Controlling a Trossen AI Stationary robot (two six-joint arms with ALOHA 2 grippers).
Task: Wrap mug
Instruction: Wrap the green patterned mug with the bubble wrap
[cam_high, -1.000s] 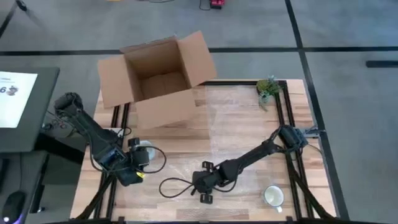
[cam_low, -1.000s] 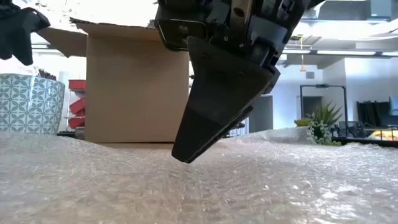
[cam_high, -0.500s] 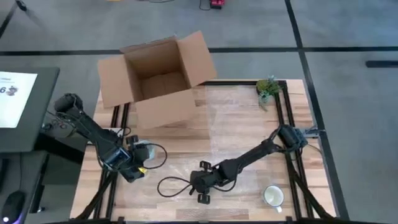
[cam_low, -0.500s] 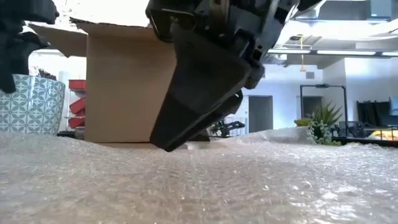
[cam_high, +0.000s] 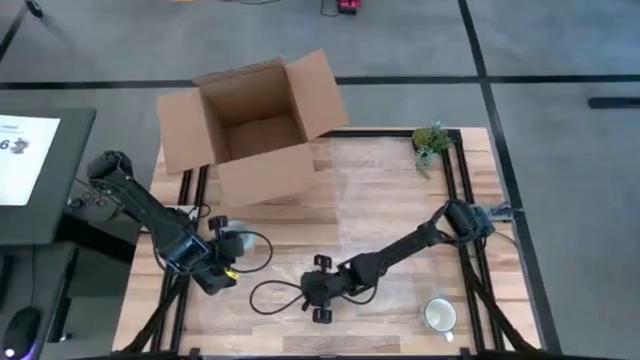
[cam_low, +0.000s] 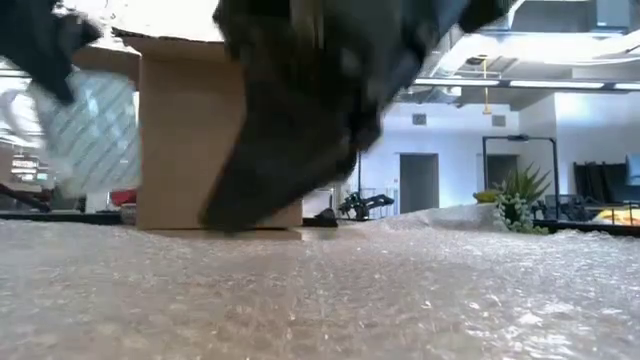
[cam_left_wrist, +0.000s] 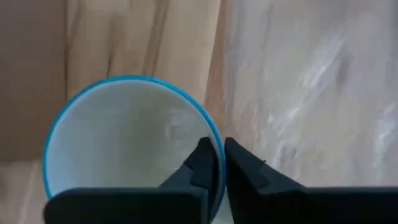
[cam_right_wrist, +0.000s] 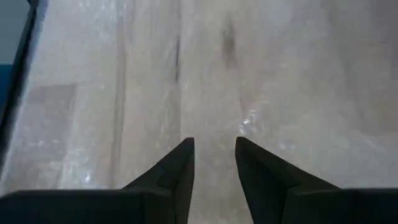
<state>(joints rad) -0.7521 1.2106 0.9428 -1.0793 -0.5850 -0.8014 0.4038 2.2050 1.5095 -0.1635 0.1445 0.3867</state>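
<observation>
Nearest the front edge of the desk (cam_high: 400, 155): a white mug (cam_high: 439, 316) standing upright at the right corner, untouched. Beside it toward the middle, right tool (cam_high: 322, 289) low over the bubble wrap (cam_right_wrist: 261, 68), fingers (cam_right_wrist: 176, 176) narrowly apart, holding nothing. Blurred in the low view. At the left edge, left tool (cam_left_wrist: 217, 168) clamped on the rim of a blue-rimmed mug (cam_left_wrist: 124, 143), one finger inside, one outside; mug beside the wrap, over bare wood. Farther back, an open cardboard box (cam_high: 255, 125) at the far left corner. Small green plant (cam_high: 431, 141) at the far right corner. No legible brand or label on either mug or the box.
</observation>
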